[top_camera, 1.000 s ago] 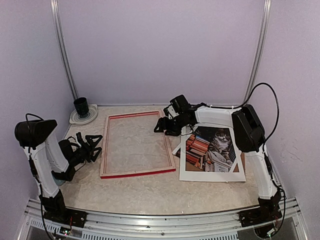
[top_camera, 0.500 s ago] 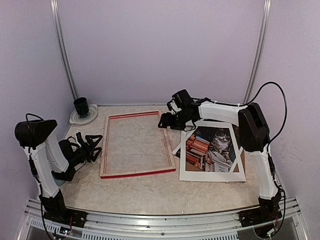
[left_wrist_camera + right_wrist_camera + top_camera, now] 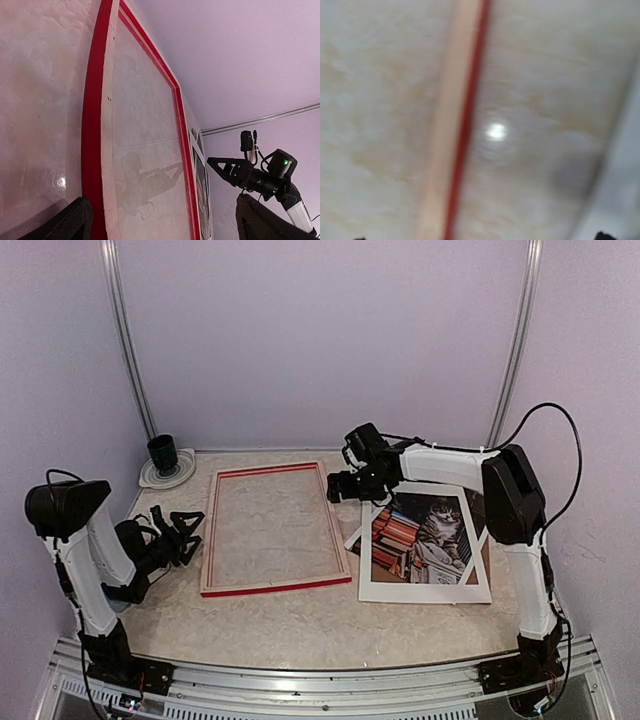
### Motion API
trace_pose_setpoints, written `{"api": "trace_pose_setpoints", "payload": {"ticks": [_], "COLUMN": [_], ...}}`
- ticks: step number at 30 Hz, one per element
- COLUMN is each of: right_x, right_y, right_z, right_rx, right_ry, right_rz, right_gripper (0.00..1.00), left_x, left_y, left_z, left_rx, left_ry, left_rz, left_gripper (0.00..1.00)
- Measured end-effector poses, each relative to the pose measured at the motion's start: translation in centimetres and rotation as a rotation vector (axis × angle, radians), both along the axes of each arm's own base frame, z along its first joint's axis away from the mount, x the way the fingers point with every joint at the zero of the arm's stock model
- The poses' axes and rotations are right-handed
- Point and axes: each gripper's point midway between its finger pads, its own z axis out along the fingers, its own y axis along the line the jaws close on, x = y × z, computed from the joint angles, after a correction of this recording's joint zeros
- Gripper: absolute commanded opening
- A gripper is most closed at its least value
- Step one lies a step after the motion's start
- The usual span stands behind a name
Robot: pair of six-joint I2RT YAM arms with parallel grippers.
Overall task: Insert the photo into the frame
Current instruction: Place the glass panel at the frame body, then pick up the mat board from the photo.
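The frame (image 3: 210,540) lies flat at the table's middle, red edges outward, bare table showing through it. The photo (image 3: 420,538), a tabby cat among books, lies to its right under a white mat board (image 3: 420,592), showing through its window. My right gripper (image 3: 347,487) hovers open and empty over the frame's far right rail (image 3: 455,125); its wrist view is blurred, with only the fingertips (image 3: 602,235) at the bottom edge. My left gripper (image 3: 182,533) is open beside the frame's left rail (image 3: 92,125), touching nothing.
A black cup (image 3: 162,451) stands on a white saucer (image 3: 166,478) at the back left corner. A brown backing board (image 3: 486,562) peeks out under the mat board's right side. Purple walls close in on three sides.
The right gripper has shifted slightly right along the frame's far right rail and opened wider. The frame, the photo and the left arm have stayed put.
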Motion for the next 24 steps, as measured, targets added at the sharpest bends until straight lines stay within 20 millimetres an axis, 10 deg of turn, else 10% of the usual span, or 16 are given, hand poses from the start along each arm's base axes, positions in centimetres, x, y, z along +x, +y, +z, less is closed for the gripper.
{"api": "trace_pose_setpoints", "payload": {"ticks": [12,24], "right_x": [-2.1,-3.3], "right_y": [-8.1,-20.2], "right_z": [0.5,1.7], "right_rx": [-0.180,0.010], "right_ry": [-0.065,-0.024], "right_rz": [-0.125,-0.338], "right_gripper": [0.99,0.99], "left_x": [0.1,1.4], "left_y": [0.7,-1.3], "left_z": [0.0,6.0], "left_rx": [0.203,0.419], "left_ry": [0.036,-0.085], "left_rz": [0.069,0.110], "left_gripper": [0.99,0.99]}}
